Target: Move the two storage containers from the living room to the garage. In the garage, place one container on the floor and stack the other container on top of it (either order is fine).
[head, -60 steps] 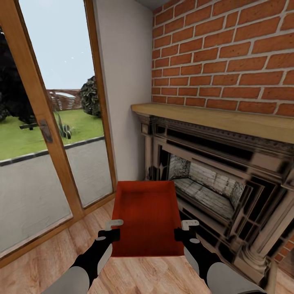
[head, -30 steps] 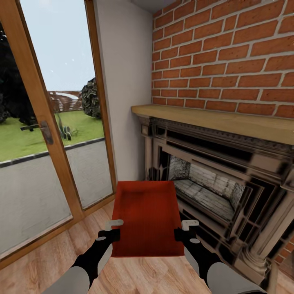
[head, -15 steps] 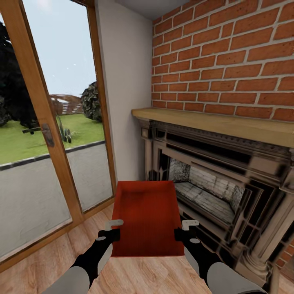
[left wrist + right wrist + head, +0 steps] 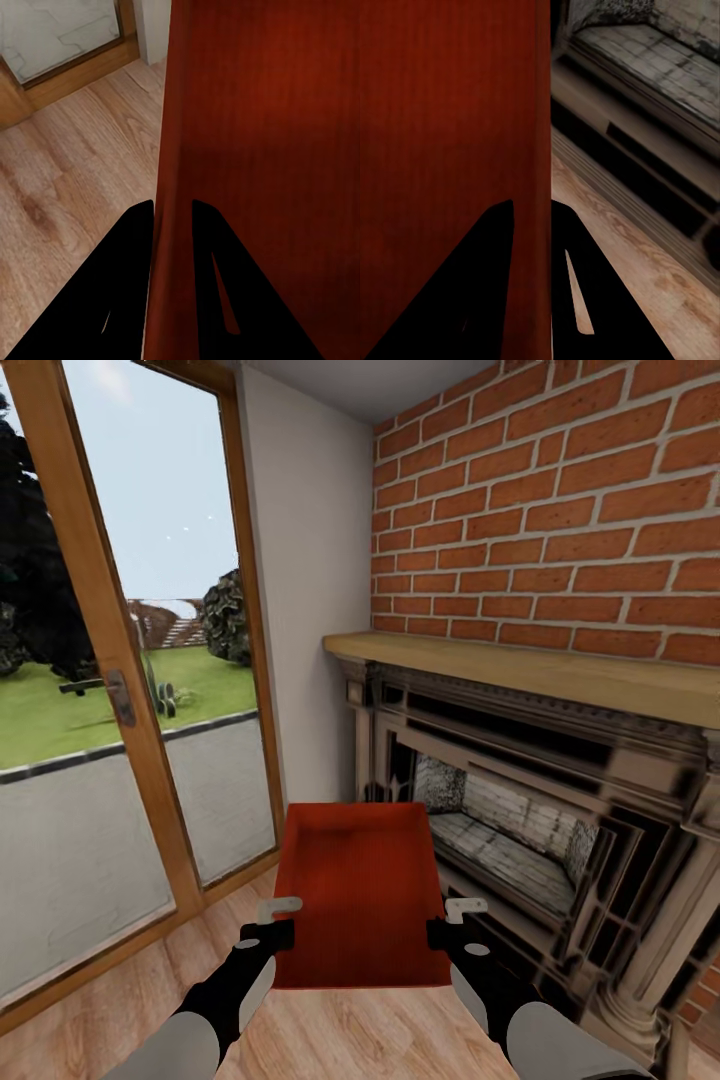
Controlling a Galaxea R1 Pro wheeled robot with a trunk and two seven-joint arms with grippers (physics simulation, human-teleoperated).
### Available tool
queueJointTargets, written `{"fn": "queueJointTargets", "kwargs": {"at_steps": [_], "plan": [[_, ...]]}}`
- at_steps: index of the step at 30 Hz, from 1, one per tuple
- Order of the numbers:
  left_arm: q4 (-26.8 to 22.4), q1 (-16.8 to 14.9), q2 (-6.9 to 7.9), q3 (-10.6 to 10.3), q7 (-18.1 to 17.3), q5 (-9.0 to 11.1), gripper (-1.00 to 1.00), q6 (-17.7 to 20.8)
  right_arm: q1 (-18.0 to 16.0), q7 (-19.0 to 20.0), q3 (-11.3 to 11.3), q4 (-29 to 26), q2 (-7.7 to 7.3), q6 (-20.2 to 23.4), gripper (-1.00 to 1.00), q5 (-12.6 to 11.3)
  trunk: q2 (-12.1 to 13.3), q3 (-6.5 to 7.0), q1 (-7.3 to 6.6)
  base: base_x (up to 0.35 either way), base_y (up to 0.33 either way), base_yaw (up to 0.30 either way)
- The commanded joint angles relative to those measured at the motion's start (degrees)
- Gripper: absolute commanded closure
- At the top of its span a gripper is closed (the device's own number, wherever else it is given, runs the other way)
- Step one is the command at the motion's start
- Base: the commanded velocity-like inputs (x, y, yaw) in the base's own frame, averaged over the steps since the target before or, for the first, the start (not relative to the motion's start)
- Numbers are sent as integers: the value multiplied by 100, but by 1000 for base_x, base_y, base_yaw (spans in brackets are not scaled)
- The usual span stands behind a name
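Both grippers are clamped on the side walls of one storage container [image 4: 362, 890], which is carried level in front of the trunk, above the light wood plank floor [image 4: 120, 990] of the living room. By the left gripper [image 4: 268, 935] the left wall is pinched near the container's near end; in the left wrist view the wall [image 4: 169, 150] is seen held between the two dark fingers [image 4: 131, 255], one outside and one inside. The right gripper [image 4: 452, 933] is closed in the same way on the right wall, which in the right wrist view is seen edge-on between the fingers [image 4: 487, 255].

The container is seen as an orange-red, lidless rectangular bin with low walls; its bottom is finely ribbed along its length, and its inside is shown empty. Its long axis is pointed away from the robot.

Beyond the container's far end, a white wall section [image 4: 300, 610] is faced. To the left, wood-framed glass doors [image 4: 130, 690] are set at an angle, with a dark handle [image 4: 121, 698] on the frame and lawn seen through the glass. To the right, a dark ornate fireplace [image 4: 520, 820] with a pale wood mantel [image 4: 560, 675] is placed under red brick [image 4: 560, 510]; its hearth edge lies just beside the container's right wall. Open plank floor is left mainly on the left side, between the container and the door frame.
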Motion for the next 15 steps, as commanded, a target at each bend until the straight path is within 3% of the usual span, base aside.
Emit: {"fn": "queueJointTargets", "kwargs": {"at_steps": [1,15], "plan": [[-28,-1,-6,111,69,-110,100,39,1,-39,-3,11,15,-11,100,-55,-4,7,2,0,0,0],[-28,-1,-6,111,69,-110,100,39,1,-43,-4,9,17,-11,100,-55,-4,30,2,0,0,0]]}}
